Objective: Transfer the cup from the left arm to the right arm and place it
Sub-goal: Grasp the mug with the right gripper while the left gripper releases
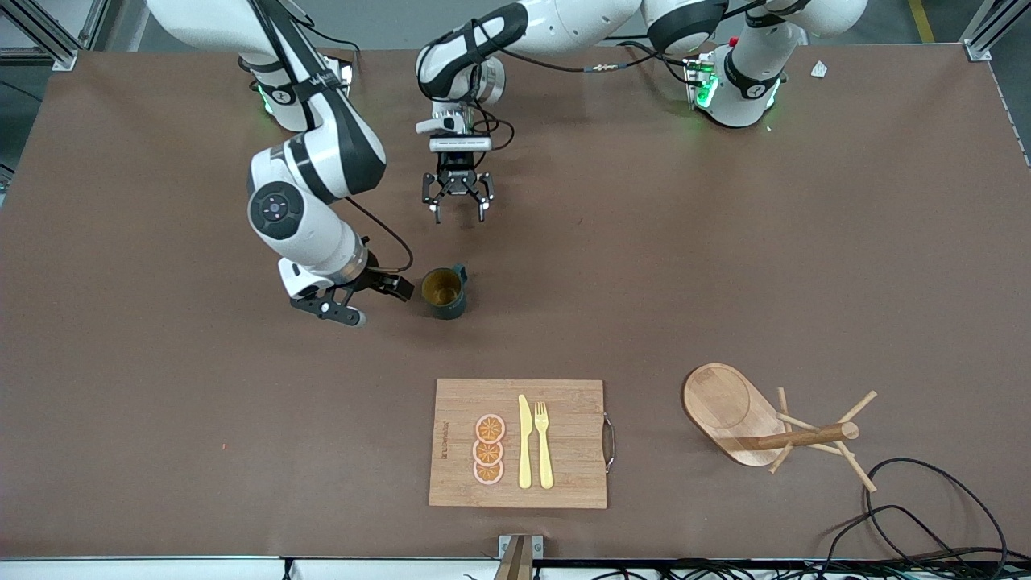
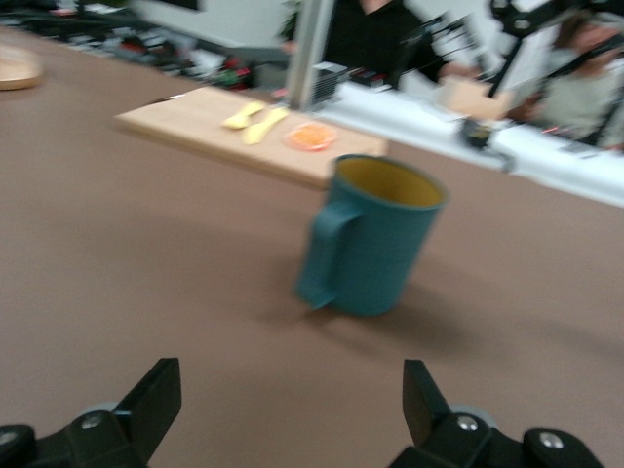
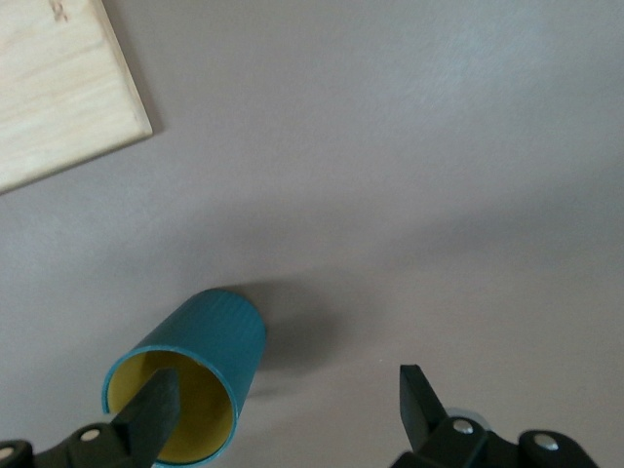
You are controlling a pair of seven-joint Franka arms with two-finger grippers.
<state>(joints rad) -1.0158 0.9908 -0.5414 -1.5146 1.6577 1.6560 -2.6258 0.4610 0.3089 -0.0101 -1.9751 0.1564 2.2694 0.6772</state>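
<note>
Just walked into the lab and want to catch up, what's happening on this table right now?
Neither arm holds anything. The cup stands upright on the table, farther from the front camera than the cutting board. The right gripper is open, raised well above the table near the cup. The left gripper is open too, over bare table farther from the front camera than the cup. A wooden peg rack sits toward the left arm's end.

One cup (image 1: 444, 292) stands on the table (image 1: 725, 266), and one cutting board (image 1: 564, 475) carries three orange slices (image 1: 489, 449), one knife (image 1: 524, 443) and one fork (image 1: 544, 445). One wooden peg rack (image 1: 765, 427), two grippers.
</note>
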